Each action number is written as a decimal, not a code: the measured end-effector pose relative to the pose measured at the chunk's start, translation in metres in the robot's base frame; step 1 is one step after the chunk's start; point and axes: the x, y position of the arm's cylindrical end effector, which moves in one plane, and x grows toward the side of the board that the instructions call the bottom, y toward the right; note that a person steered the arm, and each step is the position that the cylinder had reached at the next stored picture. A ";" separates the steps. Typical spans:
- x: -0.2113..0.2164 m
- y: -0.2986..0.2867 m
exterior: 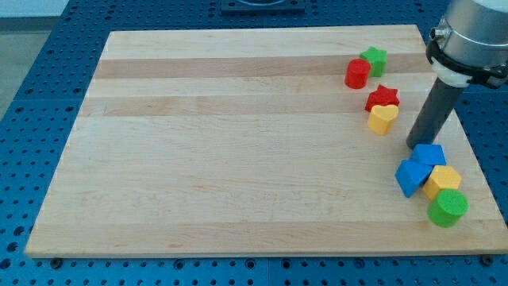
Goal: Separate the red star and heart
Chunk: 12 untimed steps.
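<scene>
A red star [382,97] lies near the view's right, touching a yellow heart [382,117] just below it. My tip [414,146] rests on the board to the right of and slightly below the heart, a short gap away, and just above the blue blocks.
A red cylinder [357,73] and a green star [373,58] sit together above the red star. At the lower right cluster a blue block [429,154], another blue block [410,177], a yellow block [442,181] and a green cylinder [448,208]. The wooden board [222,143] ends close at the right.
</scene>
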 end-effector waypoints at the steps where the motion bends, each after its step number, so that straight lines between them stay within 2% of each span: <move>1: 0.000 0.000; 4: -0.007 -0.034; 5: -0.023 -0.035; 7: -0.055 0.012; 8: -0.088 0.018; 9: -0.104 0.007; 11: -0.104 -0.056; 12: -0.104 -0.066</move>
